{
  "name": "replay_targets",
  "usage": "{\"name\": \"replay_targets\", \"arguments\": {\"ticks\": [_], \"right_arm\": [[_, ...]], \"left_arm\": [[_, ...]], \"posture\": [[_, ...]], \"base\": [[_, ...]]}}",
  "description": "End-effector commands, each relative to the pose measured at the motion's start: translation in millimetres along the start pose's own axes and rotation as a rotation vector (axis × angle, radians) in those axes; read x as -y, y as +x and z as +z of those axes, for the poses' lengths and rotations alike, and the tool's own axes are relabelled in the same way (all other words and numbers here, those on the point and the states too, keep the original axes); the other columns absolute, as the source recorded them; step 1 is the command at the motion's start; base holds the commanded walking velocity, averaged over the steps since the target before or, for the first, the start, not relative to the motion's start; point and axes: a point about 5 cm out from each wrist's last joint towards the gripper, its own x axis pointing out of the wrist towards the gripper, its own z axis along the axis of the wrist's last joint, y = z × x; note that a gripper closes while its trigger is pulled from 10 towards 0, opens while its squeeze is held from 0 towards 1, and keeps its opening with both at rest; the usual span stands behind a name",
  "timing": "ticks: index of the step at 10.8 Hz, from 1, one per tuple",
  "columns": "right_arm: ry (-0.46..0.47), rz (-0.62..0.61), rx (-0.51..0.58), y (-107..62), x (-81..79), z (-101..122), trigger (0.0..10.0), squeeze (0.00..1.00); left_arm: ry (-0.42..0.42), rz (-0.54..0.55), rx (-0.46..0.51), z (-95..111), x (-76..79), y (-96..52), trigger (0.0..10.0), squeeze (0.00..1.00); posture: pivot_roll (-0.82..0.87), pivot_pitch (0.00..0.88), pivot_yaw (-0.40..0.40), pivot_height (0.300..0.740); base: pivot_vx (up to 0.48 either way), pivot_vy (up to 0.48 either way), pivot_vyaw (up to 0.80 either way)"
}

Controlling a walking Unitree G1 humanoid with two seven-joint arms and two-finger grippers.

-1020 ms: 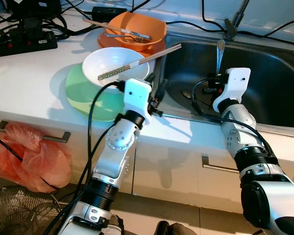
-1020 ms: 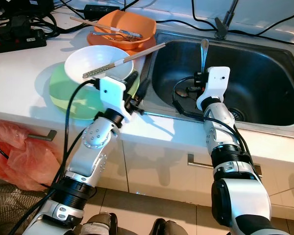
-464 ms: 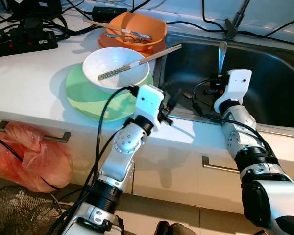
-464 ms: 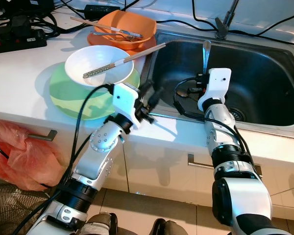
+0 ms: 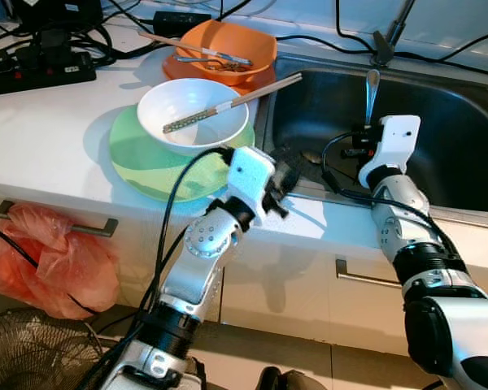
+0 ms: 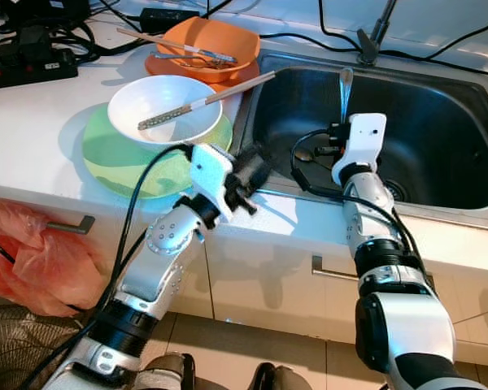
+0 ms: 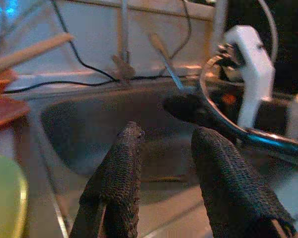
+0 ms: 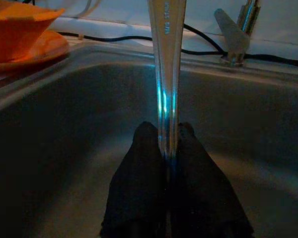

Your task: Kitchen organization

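**Spoon held upright over the sink**

On the white desk [image 5: 49, 130] stand two bowls and two plates. The white bowl [image 5: 193, 114] sits on the green plate [image 5: 146, 158] and carries a pair of chopsticks laid across it, their far ends reaching over the sink [image 5: 439, 122] edge. The orange bowl [image 5: 228, 45] sits on an orange plate [image 5: 179, 69] and holds cutlery, the pieces too small to count.

The right end effector [image 8: 164, 148] is over the sink basin, its two fingers clenched on the handle of one metal spoon [image 5: 371, 91], which stands upright with its handle end up. The right wrist view shows stamped lettering on the handle, too small to read, and the tap base [image 8: 233, 34] behind.

The left end effector [image 7: 164, 148] is at the sink's near left corner, released, its fingers [image 7: 121, 173] spread with nothing between them. Its wrist view shows the spoon and the right arm's white housing [image 7: 251, 69] across the basin.

A red plastic bag [image 5: 41, 260] hangs at the cabinet front.
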Motion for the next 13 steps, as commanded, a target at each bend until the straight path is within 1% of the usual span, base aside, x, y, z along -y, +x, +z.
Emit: {"name": "replay_targets", "arguments": {"ticks": [1,2,4,6,7,8,10,11,12,13], "right_arm": [[-0.008,-0.023,-0.020,-1.9,6.1,-4.3,10.0,0.00],[-0.008,-0.022,-0.019,-1.6,5.7,-4.1,10.0,0.00],[-0.010,-0.018,-0.017,-1.0,5.2,-3.4,10.0,0.00],[-0.012,-0.016,-0.020,-1.3,5.0,-4.4,10.0,0.00],[-0.010,-0.006,-0.029,-2.0,3.7,-6.8,10.0,0.60],[-0.012,-0.003,-0.037,-2.5,2.6,-8.8,10.0,1.00],[-0.014,-0.002,-0.043,-2.2,1.3,-9.7,10.0,1.00],[-0.020,-0.001,-0.044,-1.9,1.1,-9.4,10.0,0.83],[-0.026,-0.001,-0.044,-1.9,1.3,-9.3,10.0,0.00],[-0.024,-0.002,-0.042,-1.5,1.0,-8.5,10.0,0.00]], "left_arm": [[0.001,-0.043,-0.006,1.3,5.8,0.0,10.0,0.00],[0.018,-0.052,-0.021,1.5,1.0,-3.0,10.0,0.00],[0.040,-0.060,-0.040,1.7,-1.7,-4.2,10.0,0.00],[0.045,-0.066,-0.048,3.3,-3.4,-5.1,10.0,0.00],[0.049,-0.067,-0.052,4.3,-5.5,-6.4,10.0,0.00],[0.051,-0.067,-0.056,4.3,-6.5,-7.3,10.0,0.00],[0.050,-0.068,-0.059,5.1,-7.4,-7.5,10.0,0.00],[0.049,-0.068,-0.060,5.3,-7.3,-7.2,10.0,0.00],[0.045,-0.067,-0.058,5.5,-6.8,-6.8,10.0,0.00],[0.047,-0.061,-0.056,6.0,-6.5,-5.6,10.0,0.00]], "posture": [[0.20,0.157,-0.079,0.740],[0.20,0.153,-0.077,0.740],[0.21,0.146,-0.077,0.740],[0.21,0.141,-0.076,0.740],[0.21,0.136,-0.075,0.740],[0.21,0.134,-0.074,0.740],[0.21,0.136,-0.075,0.740],[0.21,0.137,-0.076,0.740],[0.21,0.139,-0.076,0.740],[0.21,0.145,-0.077,0.740]], "base": [[0.000,0.000,0.00],[0.000,0.000,0.00],[0.000,0.000,0.00],[0.000,0.000,0.00],[0.000,0.000,0.00],[0.000,0.000,0.00],[0.000,0.000,0.00],[0.000,0.000,0.00],[0.000,0.000,0.00],[0.000,0.000,0.00]]}}
